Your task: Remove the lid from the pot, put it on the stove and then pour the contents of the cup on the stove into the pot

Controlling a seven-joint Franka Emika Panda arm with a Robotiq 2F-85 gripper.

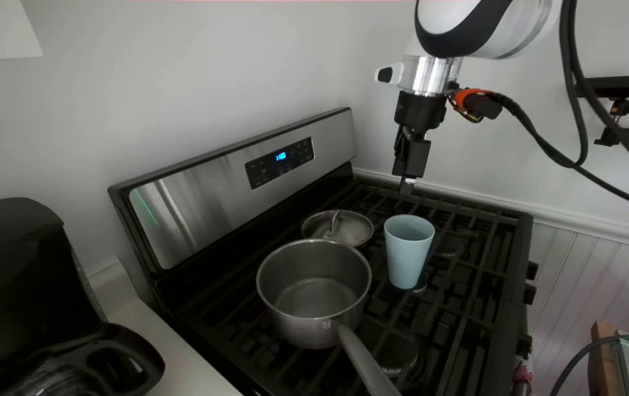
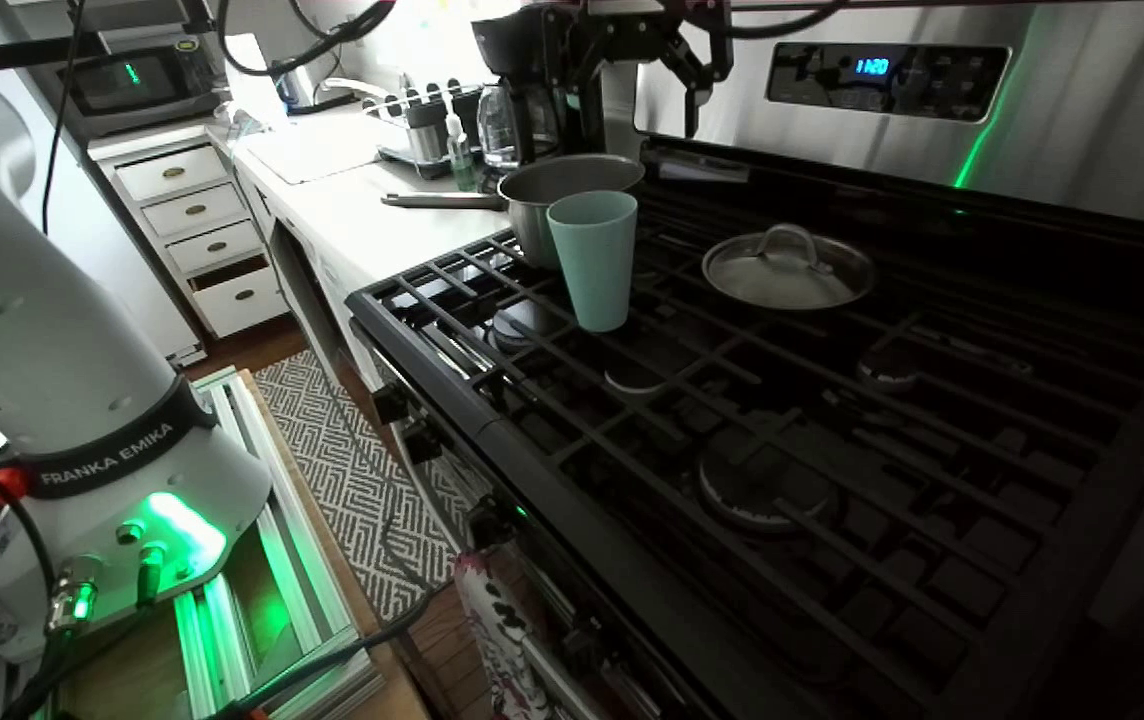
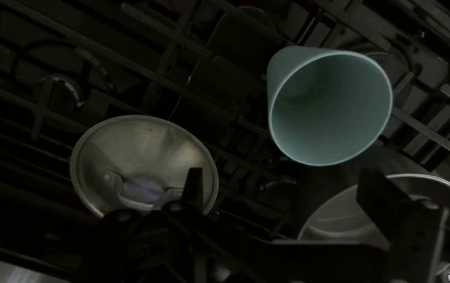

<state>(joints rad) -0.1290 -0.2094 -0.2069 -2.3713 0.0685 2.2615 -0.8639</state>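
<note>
The light-blue cup (image 1: 409,264) stands upright on the stove (image 1: 204,203) beside the pot; it also shows in an exterior view (image 2: 595,260) and the wrist view (image 3: 327,106). I cannot make out its contents. The steel pot (image 1: 314,330) (image 2: 530,230) stands uncovered on the grates, its long handle toward the front and counter side. The lid (image 1: 356,230) (image 2: 782,288) lies handle up on the grates behind the cup; it also shows in the wrist view (image 3: 146,137). My gripper (image 1: 408,184) (image 3: 280,172) is open and empty, above the stove, apart from all three.
A black coffee maker (image 1: 12,275) stands on the white counter (image 1: 193,363) beside the stove. The stove's back panel (image 2: 1082,110) rises behind the lid. A wall (image 1: 210,71) runs behind the stove. A towel (image 2: 502,640) hangs at the stove's front.
</note>
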